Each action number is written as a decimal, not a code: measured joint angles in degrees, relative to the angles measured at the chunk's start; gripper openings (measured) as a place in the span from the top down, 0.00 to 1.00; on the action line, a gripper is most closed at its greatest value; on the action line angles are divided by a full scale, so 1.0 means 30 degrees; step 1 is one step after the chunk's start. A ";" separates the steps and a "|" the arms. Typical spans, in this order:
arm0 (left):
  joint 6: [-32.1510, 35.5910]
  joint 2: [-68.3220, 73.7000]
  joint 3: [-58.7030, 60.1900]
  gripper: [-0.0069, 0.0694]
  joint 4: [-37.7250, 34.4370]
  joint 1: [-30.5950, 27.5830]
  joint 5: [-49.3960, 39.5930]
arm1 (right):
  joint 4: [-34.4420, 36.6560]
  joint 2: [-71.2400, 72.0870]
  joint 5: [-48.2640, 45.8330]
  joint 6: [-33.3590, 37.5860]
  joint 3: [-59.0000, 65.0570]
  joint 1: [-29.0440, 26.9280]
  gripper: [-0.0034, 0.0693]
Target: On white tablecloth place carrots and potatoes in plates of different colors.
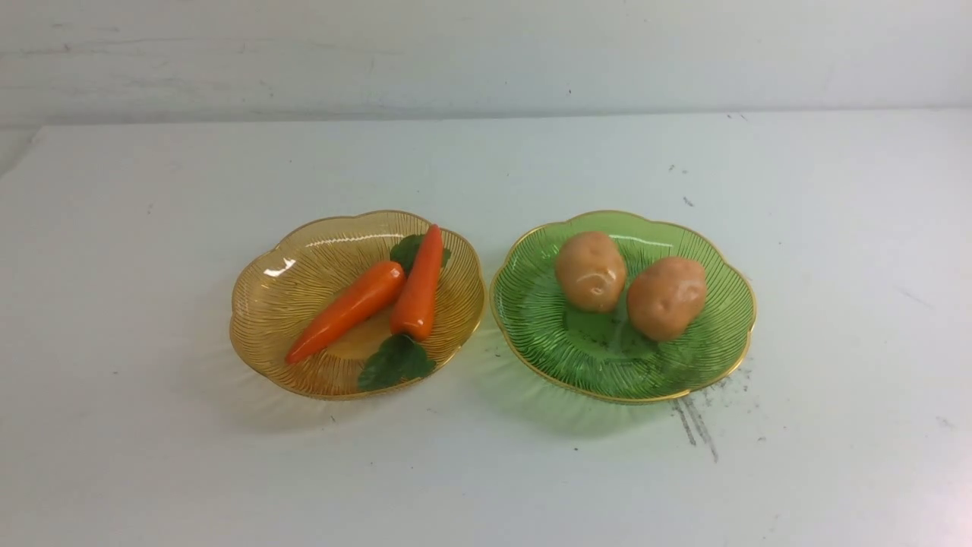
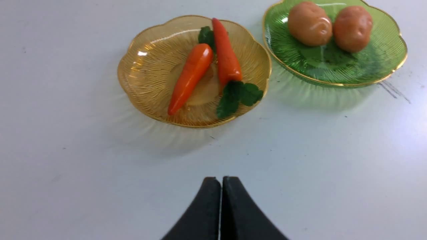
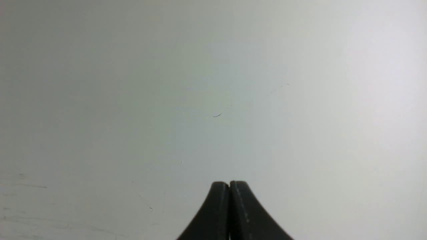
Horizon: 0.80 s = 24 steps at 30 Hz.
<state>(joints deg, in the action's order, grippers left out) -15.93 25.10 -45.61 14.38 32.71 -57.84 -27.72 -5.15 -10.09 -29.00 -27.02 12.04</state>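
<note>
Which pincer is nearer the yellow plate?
Left, apparently. The left pincer faces the yellow plate, apart from it; the right pincer faces only the wall, no plate in its view.

A pale grey-white wall [image 1: 486,53] runs across the whole far end of the scene in the front view. Faint horizontal streaks [image 1: 114,49] and smudges mark its left part, and a small dark speck [image 1: 568,92] sits right of its middle. Low at the far left, a narrow grey strip [image 1: 11,148] shows; what it is cannot be told.
</note>
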 joint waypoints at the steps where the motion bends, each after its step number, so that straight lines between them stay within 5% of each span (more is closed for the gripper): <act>1: -0.0384 -0.0698 0.0420 0.91 0.0524 0.0000 0.0057 | -0.0015 0.0000 0.0000 0.0000 0.0000 0.0000 0.97; 8: -0.3149 -0.4735 0.2307 0.91 0.2804 0.0000 0.0293 | -0.0037 0.0000 0.0000 0.0000 0.0000 0.0000 0.97; 24: -0.3522 -0.5917 0.2357 0.91 0.2800 0.0000 0.0345 | -0.0057 0.0000 0.0015 0.0000 0.0000 0.0000 0.97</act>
<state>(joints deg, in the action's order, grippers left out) -26.49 7.35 -38.54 22.79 32.71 -56.81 -27.89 -5.15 -10.04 -29.00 -27.02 12.04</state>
